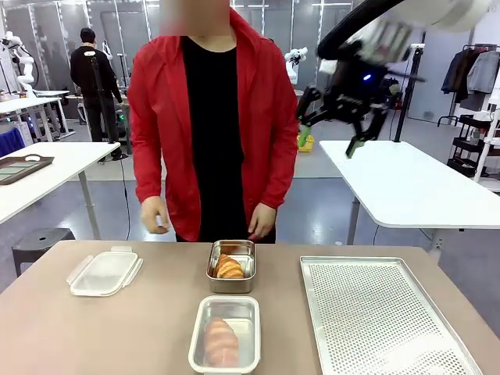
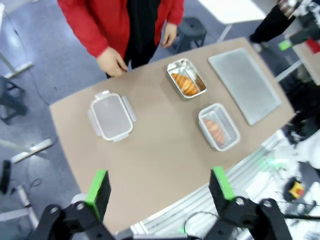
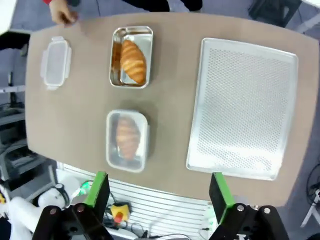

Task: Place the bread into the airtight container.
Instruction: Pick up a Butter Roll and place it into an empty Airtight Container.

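A: Where is the bread?

B: One golden croissant (image 1: 230,268) lies in the open steel container (image 1: 231,266) near the person; a second steel container (image 1: 225,334), lidded, already holds one. A loose clear plastic lid (image 1: 104,272) sits well apart.

A: The claws?

B: The right gripper (image 1: 330,127) hangs high, jaws spread, empty — the left gripper (image 2: 160,191) likewise, seen from its wrist.

A: So?

B: I'd guess sealing comes next — square the lid over the rim.

A matt brown tabletop (image 1: 117,328) carries a perforated metal tray (image 1: 375,312), a shiny steel container (image 1: 231,266) and a translucent plastic lid (image 1: 104,272).
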